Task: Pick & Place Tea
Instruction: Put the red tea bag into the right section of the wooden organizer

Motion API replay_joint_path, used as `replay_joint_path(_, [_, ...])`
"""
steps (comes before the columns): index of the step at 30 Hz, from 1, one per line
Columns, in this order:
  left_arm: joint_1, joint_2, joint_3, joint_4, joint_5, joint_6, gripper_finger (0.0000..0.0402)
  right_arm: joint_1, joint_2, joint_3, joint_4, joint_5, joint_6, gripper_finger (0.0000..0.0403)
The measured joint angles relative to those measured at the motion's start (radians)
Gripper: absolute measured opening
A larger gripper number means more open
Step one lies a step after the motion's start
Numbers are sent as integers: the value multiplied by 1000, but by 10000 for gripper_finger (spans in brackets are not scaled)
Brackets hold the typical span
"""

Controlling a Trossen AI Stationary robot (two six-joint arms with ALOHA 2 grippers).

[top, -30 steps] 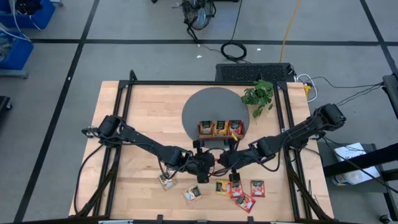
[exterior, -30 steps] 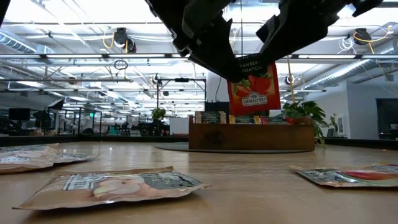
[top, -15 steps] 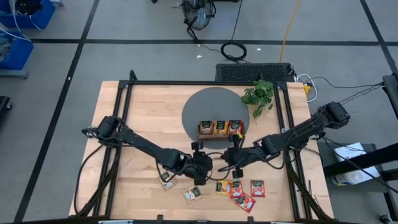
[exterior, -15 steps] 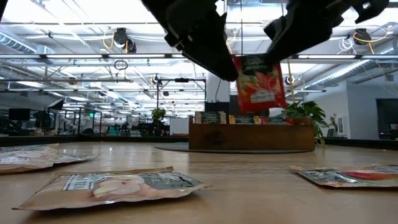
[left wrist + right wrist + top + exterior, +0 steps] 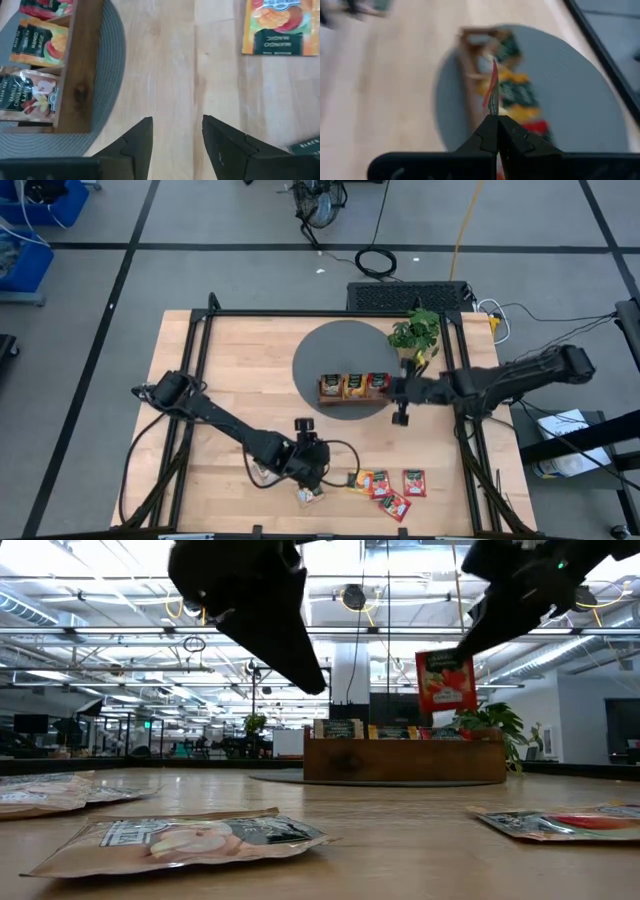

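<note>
The right gripper [image 5: 401, 416] pinches a red strawberry tea sachet [image 5: 446, 681] by its top edge, hanging upright just beside the wooden tray [image 5: 353, 399] on the grey mat [image 5: 330, 348]. It should probably be centred over the red compartment before lowering, kept vertical to slip in. The left gripper [image 5: 176, 137], parted and empty, hovers over loose sachets [image 5: 388, 485] near the table's front.

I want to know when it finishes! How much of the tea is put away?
Done: sachets stand in all three compartments of the wooden tray. In hand: the right gripper holds a red sachet beside the tray. Left: loose sachets lie on the table, near the open left gripper.
</note>
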Motion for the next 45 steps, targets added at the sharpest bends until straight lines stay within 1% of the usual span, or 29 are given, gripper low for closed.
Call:
replay_joint_path(1, [-4, 0, 0, 1, -3, 0, 175, -26, -8, 0, -19, -12, -6, 0])
replay_joint_path(4, [-4, 0, 0, 0, -4, -6, 175, -100, -8, 0, -43, -117, -29, 0])
replay_joint_path(6, [-3, 0, 0, 0, -9, -12, 175, -135, 10, 0, -51, -156, -30, 0])
replay_joint_path(12, [-4, -1, -9, 0, -10, -29, 175, -182, 80, 0, -47, -157, -37, 0])
replay_joint_path(23, [-7, -1, -62, 5, -11, -69, 175, -201, 174, 0, -36, -153, -1, 0])
replay_joint_path(39, [-6, -1, -62, 31, -12, -62, 175, -202, 189, 0, -48, -157, 108, 0])
replay_joint_path(42, [-6, -1, -62, 31, -12, -61, 175, -200, 189, 0, -49, -163, 96, 2])
replay_joint_path(45, [-6, -1, -62, 31, -12, -60, 175, -200, 189, 0, -60, -209, 46, 15])
